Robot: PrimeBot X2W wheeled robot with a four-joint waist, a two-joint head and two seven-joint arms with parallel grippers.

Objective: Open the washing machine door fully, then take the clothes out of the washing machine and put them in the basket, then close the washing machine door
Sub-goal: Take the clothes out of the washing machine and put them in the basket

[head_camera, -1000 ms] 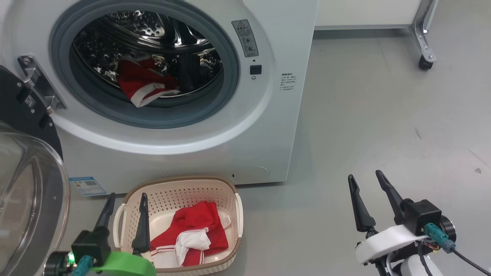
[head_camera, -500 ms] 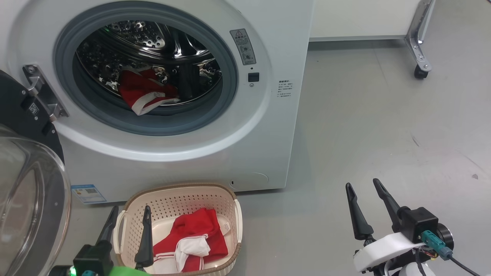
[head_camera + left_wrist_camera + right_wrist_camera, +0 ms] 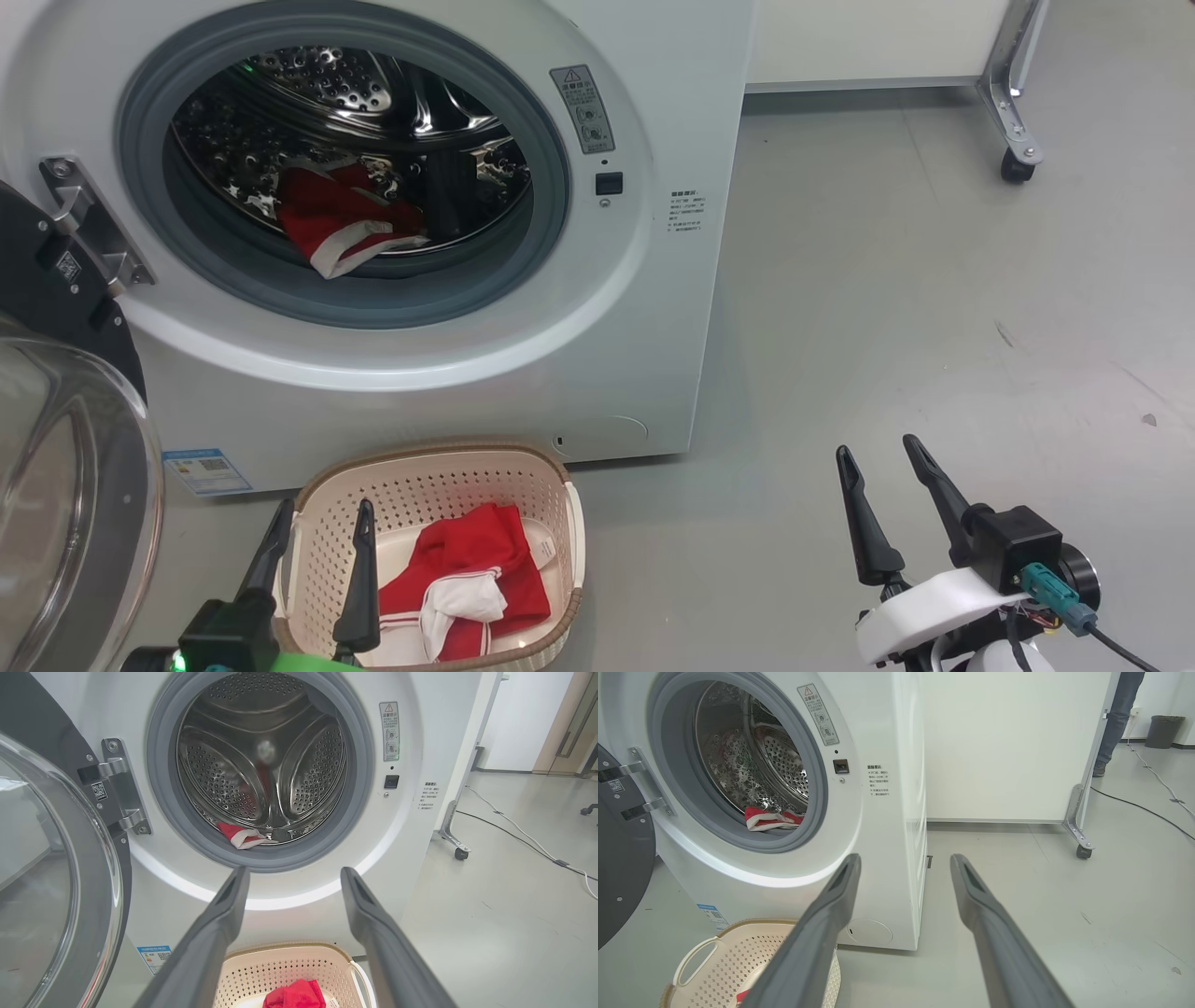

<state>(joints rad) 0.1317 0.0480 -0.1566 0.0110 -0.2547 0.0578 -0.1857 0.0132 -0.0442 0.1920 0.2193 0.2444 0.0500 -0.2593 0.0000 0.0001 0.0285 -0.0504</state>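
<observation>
Midway through unloading: left claw (image 3: 325,509) apart and empty over basket (image 3: 429,453); remaining clothes (image 3: 322,219) ahead of it inside washing machine (image 3: 653,327), calling for a reach-in pinch.

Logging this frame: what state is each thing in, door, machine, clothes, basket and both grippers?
washing machine door: swung wide open, at left.
washing machine: mouth uncovered, not yet emptied.
drum garment: lying in the bottom of the drum, ungripped.
basket: upright on the floor, before the machine.
basket garment: crumpled inside the basket.
left gripper: open, empty, at the basket's left rim.
right gripper: open, empty, over floor.
</observation>
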